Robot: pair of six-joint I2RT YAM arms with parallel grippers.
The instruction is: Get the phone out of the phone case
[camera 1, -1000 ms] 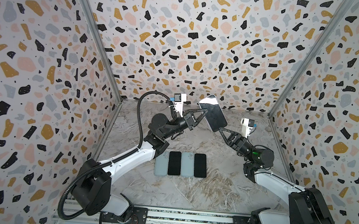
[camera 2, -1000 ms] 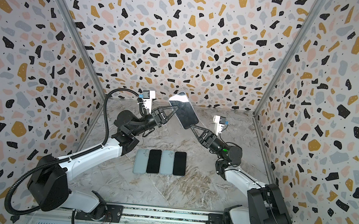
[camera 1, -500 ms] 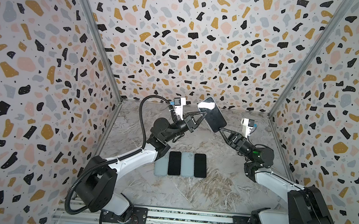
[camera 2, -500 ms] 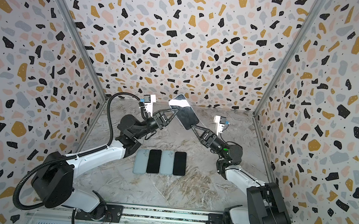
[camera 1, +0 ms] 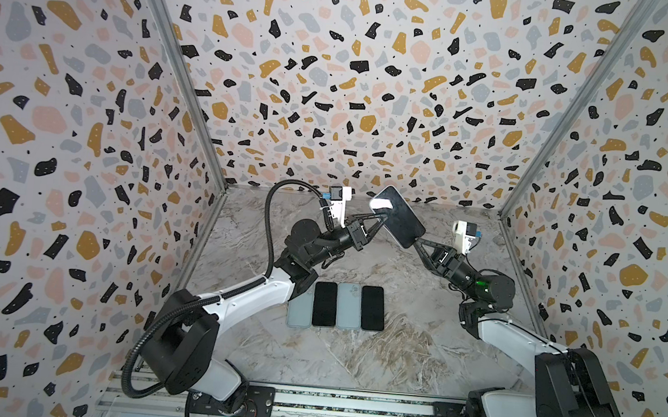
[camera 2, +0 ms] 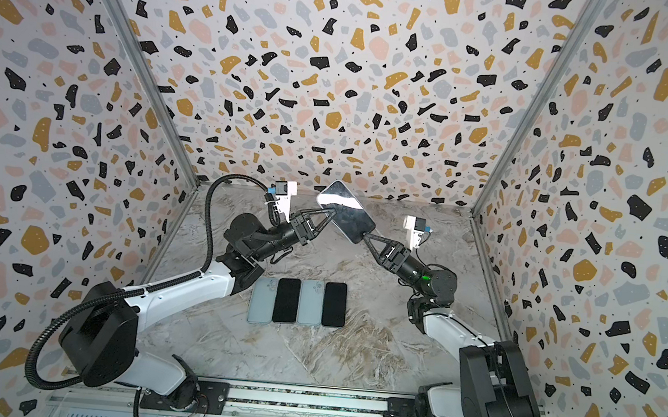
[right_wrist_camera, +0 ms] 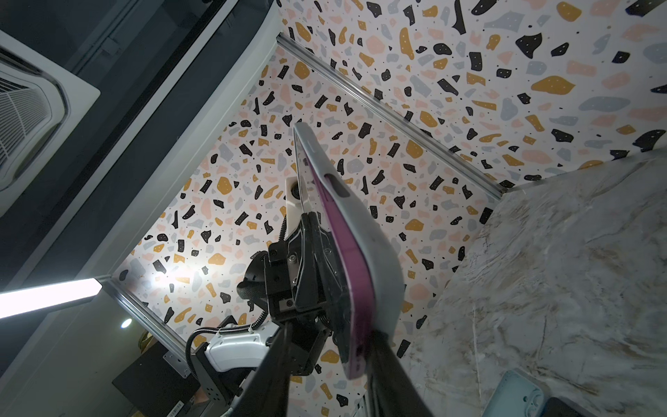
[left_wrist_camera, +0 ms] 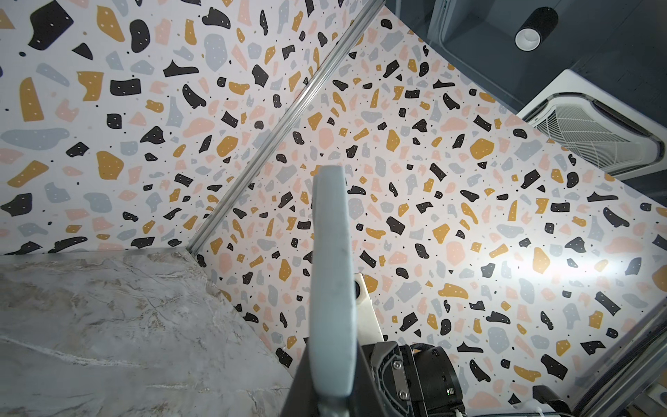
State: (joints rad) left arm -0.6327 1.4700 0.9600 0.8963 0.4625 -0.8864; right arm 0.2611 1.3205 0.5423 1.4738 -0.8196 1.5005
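A: Left claw (camera 1: 382,215)?
B: Clamped on one long edge of the phone case (right_wrist_camera: 379,252). It is held aloft and tilted over the back of the desk (camera 1: 351,357).
A: Phone (camera 1: 400,218)?
B: Partly out of the case, purple rim showing, glass facing up.
A: Right claw (camera 1: 414,243)?
B: Fingers apart, straddling the lower corner, with a gap on one side. Four handsets (camera 1: 335,305) lie in a row on the desk below.

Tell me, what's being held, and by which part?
Left hand pinches the phone by a long edge near the top; right hand straddles its lower end, jaws open.
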